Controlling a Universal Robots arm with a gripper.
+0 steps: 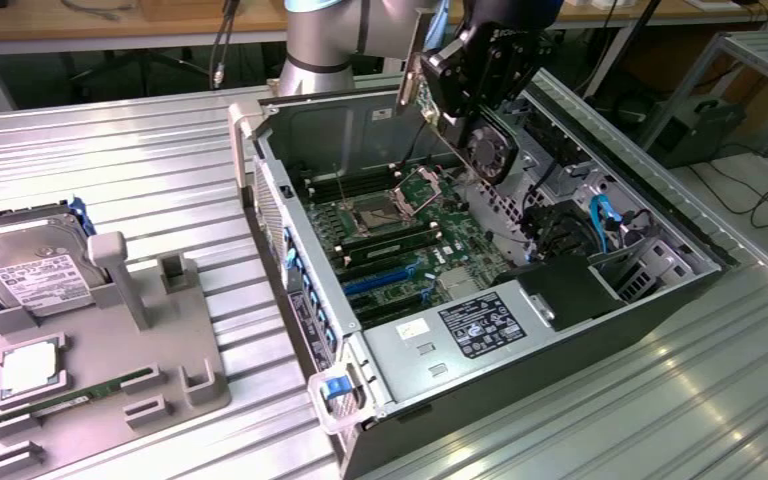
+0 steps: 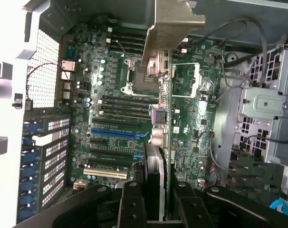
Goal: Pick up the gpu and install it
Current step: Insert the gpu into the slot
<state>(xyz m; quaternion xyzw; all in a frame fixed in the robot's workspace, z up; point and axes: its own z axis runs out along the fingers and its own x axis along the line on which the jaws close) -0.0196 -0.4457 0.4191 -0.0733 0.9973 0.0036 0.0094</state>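
I have the gripper clamped on the gpu, its fingers pinching the card's two faces at one end. The card hangs edge-down inside the open computer case, above the motherboard, bracket leading. I judge it light, stiff and fragile, best held by bare board rather than fan or contacts.

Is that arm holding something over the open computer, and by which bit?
Yes: the gripper is shut on the gpu, pinching its upper edge with one finger on each flat face, the card hanging below.
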